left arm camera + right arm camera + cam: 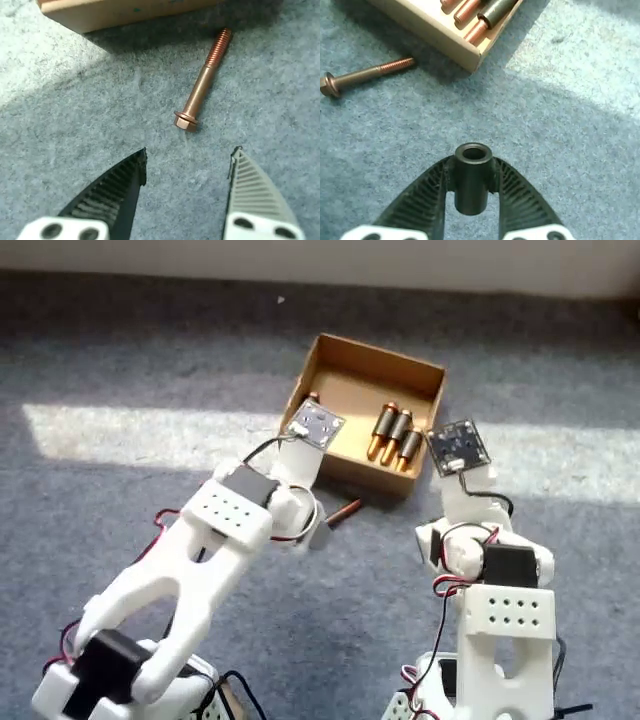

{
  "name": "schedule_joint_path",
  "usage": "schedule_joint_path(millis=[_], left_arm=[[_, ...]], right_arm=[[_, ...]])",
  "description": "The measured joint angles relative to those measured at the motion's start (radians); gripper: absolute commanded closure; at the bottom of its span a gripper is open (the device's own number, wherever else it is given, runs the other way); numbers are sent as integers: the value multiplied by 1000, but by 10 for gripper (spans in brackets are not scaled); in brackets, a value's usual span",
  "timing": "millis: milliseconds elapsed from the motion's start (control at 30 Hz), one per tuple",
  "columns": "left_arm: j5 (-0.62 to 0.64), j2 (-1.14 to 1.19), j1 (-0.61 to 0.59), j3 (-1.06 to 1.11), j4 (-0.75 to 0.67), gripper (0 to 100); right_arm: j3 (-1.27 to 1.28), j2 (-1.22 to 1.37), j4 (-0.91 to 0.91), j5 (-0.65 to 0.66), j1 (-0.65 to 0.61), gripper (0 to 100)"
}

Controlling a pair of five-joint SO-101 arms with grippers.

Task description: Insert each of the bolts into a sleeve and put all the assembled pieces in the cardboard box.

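Grey carpet [65, 130], sun-banded, lies beneath; the left gripper [190, 150] stands released — a copper bolt [202, 82] just ahead of its jaws, untouched, cardboard box [115, 12] beyond; the right gripper [471, 166] clenches a dark sleeve [471, 180] upright.

Right tool [471, 182] gripping upright dark sleeve [471, 175], bolt [365, 75] on carpet beside cardboard box [440, 37]

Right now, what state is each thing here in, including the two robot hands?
cardboard box, open-topped.
assembled pieces, three lying side by side in it.
loose bolt, flat on the carpet outside, bare.
sleeve, gripped, bore empty.
left hand, open, just short of the loose bolt.
right hand, shut on the sleeve.
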Motion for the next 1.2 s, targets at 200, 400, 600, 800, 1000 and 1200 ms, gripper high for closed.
schedule_joint_path(millis=[200,400,600,800,1000,1200], left_arm=[[103,262,3,-121,-11,726],[175,491,2,-245,-14,825],[184,549,8,-322,-14,904],[60,552,-87,-328,-14,905],[-255,554,-207,-339,-14,902],[-753,534,-229,-339,14,888]], right_arm=[[12,-11,-9,0,3,992],[12,-11,-9,0,5,992],[12,-11,-9,0,5,992],[12,-11,-9,0,5,992],[31,-11,-12,0,3,992],[97,-15,-75,0,5,992]])
